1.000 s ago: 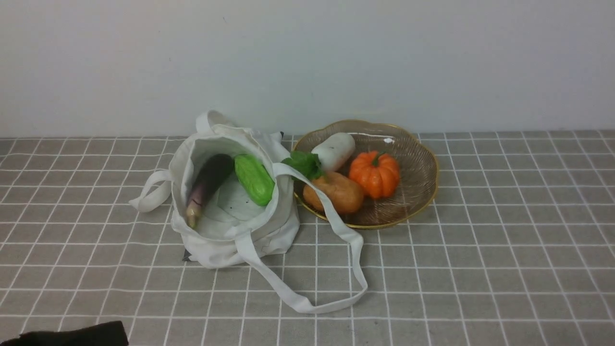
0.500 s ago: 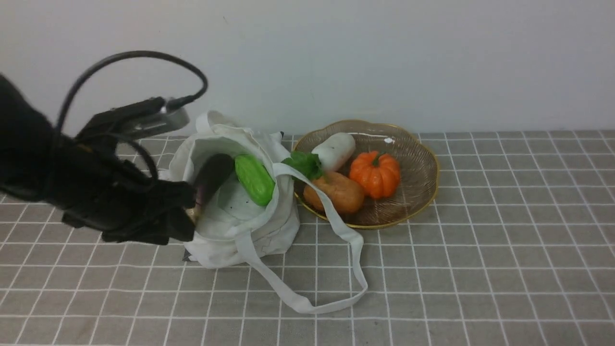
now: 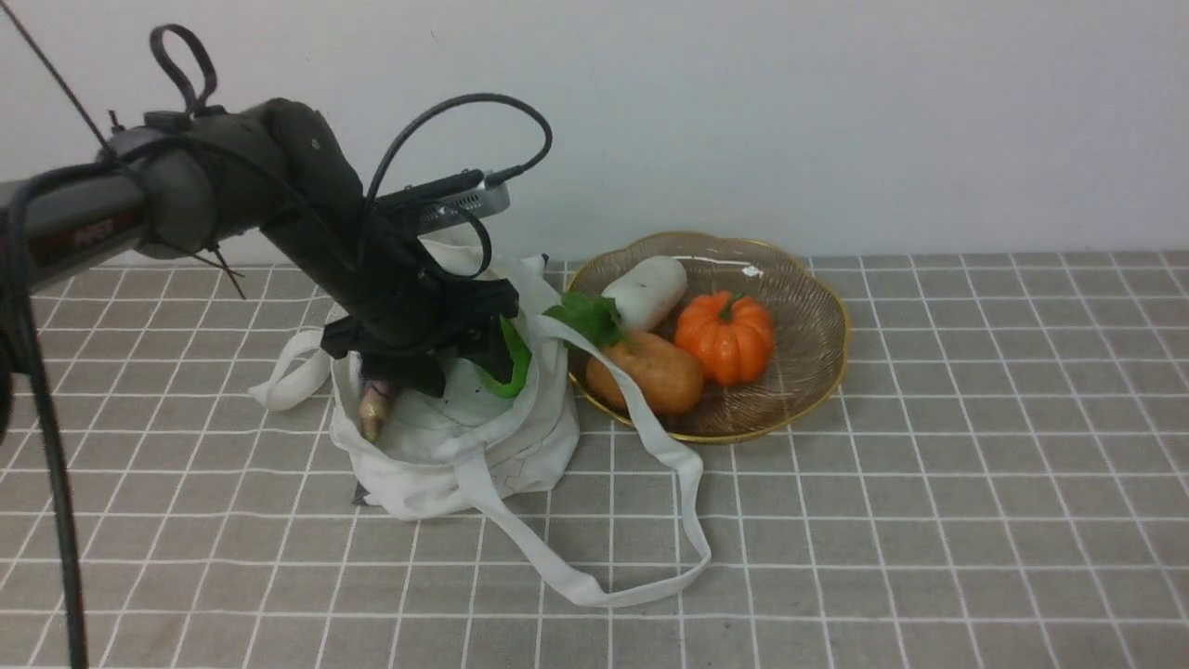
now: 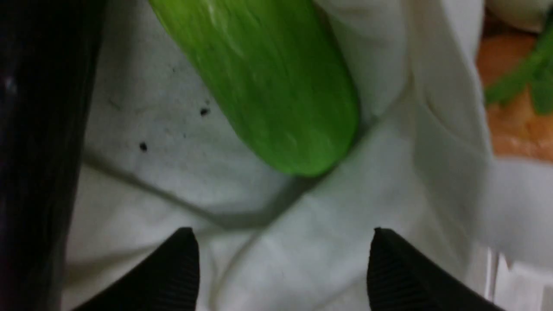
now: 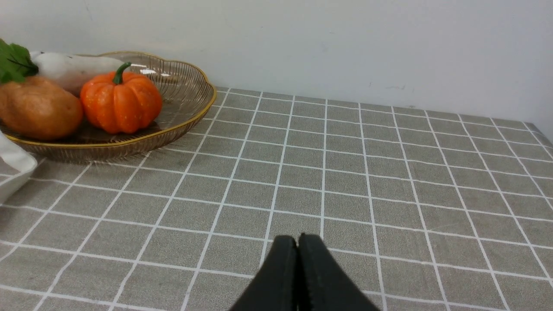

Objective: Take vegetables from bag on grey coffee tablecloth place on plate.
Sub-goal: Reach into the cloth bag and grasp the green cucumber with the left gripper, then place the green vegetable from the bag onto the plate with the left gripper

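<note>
The left hand (image 4: 283,263) is spread at the open mouth of the bag (image 3: 548,446); two vegetables (image 4: 276,86) are held inside it; the right hand (image 5: 298,242) is pressed together.

In the front view, the left gripper (image 3: 450,367) hides part of the green gourd (image 3: 511,367) beneath it and most of the eggplant (image 3: 373,409) under its wrist. Beyond its fingertips (image 4: 179,259), the left wrist view's edge cuts off the gourd's far end.

I see the soft, wrinkled off-white cloth bag (image 3: 520,455), the glossy orange ridged pumpkin (image 3: 725,337), and the brown translucent ribbed plate (image 3: 806,358), whose wavy gold rim looks shiny.
</note>
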You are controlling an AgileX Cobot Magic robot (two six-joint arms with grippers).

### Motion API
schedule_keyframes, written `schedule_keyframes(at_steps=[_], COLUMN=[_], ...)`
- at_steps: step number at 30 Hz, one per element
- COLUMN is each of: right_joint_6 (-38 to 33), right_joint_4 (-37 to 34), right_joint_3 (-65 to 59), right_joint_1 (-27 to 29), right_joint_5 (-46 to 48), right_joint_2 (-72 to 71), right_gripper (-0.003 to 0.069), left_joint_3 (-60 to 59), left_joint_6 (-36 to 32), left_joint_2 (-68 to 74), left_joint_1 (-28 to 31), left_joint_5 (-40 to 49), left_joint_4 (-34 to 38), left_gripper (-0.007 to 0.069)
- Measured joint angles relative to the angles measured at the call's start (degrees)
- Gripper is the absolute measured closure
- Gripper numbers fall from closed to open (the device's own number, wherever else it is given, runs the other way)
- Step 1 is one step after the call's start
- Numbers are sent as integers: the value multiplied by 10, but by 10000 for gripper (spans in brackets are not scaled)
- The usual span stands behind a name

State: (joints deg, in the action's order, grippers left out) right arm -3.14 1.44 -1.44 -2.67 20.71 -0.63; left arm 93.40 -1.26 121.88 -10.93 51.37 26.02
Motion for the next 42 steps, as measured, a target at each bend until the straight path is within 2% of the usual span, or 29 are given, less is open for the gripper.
schedule_keyframes(at_steps=[16, 19, 21, 25, 31, 35, 37, 38, 39, 40, 42], right_joint_6=[0, 0, 0, 0, 0, 0, 0, 0, 0, 0, 0], right_joint_4=[0, 0, 0, 0, 0, 0, 0, 0, 0, 0, 0], right_joint_3=[0, 0, 0, 0, 0, 0, 0, 0, 0, 0, 0], right_joint_1=[0, 0, 0, 0, 0, 0, 0, 0, 0, 0, 0], right_joint_5=[0, 0, 0, 0, 0, 0, 0, 0, 0, 0, 0], right_joint_2=[0, 0, 0, 0, 0, 0, 0, 0, 0, 0, 0], right_gripper=[673, 673, 673, 673, 673, 673, 673, 673, 673, 673, 673], left_joint_3=[41, 41, 42, 42, 42, 42, 42, 42, 42, 42, 42], left_joint_6=[41, 44, 48, 47, 33, 31, 28, 28, 28, 26, 18], left_joint_2=[60, 67, 67, 66, 39, 0, -25, -44, -46, -65, -82], left_joint_1=[-10, -14, -17, -17, -17, -19, -19, -19, -19, -19, -19], left_joint_5=[-113, -123, -125, -121, -57, 3, 44, 92, 92, 147, 173], left_joint_4=[6, 9, 12, 9, -20, -68, -109, -138, -141, -164, -177], left_gripper=[156, 190, 256, 263, 263, 263, 263, 263, 263, 263, 263])
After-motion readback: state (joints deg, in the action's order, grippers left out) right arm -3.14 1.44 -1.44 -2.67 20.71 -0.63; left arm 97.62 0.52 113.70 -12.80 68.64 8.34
